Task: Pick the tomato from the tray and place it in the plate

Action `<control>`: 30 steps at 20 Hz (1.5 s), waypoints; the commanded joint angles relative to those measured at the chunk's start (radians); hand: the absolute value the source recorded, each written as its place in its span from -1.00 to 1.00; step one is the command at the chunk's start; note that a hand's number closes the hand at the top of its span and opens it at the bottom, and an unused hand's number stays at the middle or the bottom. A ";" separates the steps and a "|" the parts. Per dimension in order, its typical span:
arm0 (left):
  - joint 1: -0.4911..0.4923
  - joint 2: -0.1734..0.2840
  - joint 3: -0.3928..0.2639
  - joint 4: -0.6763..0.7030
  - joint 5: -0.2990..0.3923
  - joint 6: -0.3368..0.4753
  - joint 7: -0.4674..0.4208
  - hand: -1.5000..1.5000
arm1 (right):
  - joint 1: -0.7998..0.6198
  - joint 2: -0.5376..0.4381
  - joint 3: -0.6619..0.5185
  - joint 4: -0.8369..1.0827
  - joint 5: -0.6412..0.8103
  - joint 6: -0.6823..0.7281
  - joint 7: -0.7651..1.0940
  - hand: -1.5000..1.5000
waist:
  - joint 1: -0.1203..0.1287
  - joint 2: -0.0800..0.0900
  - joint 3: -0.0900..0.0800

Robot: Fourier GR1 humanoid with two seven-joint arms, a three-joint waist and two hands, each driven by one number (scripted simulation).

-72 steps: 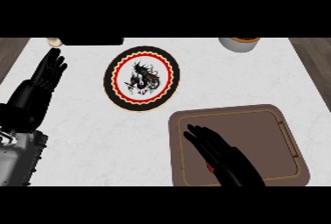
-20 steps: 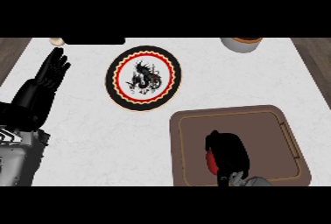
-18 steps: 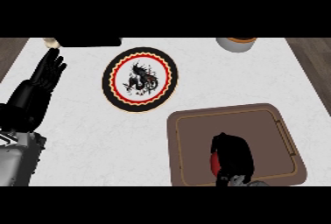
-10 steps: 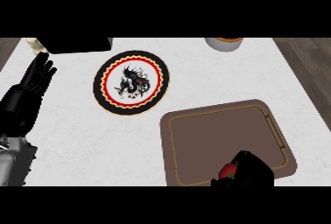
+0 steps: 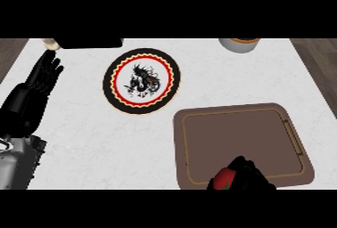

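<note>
The right hand [image 5: 248, 177] is curled round the tomato [image 5: 224, 177] at the tray's [image 5: 289, 129] near edge, and the plate [image 5: 141, 81] lies up and to the left (the left hand [image 5: 36, 89] rests open beside it).

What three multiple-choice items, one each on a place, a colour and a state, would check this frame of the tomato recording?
1. Where is the tomato?
A. on the plate
B. in the right hand, at the tray's near edge
C. beside the left hand

2. What colour is the tray?
A. brown
B. blue
C. white

3. How is the left hand?
A. curled round a cup
B. flat on the plate
C. open, fingers straight, at the view's left

Key: 1 B, the right hand curls round the red tomato over the tray's near rim. 2 A, its floor and rim are brown. 3 C, it holds nothing, away from the plate.
</note>
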 commanded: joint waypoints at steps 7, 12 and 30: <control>-0.057 -0.011 -0.025 0.009 0.001 -0.014 0.020 0.00 | -0.279 0.014 0.158 -0.058 0.111 -0.098 0.253 1.00 | 0.049 0.016 0.003; -0.064 -0.023 -0.031 0.029 0.005 -0.021 0.010 0.00 | -0.407 0.015 0.103 0.024 0.023 -0.110 0.253 1.00 | 0.074 0.026 0.003; -0.151 -0.052 -0.083 0.046 -0.012 -0.036 0.007 0.00 | -0.929 0.015 -0.314 0.551 -0.330 -0.275 0.157 1.00 | 0.156 0.049 0.004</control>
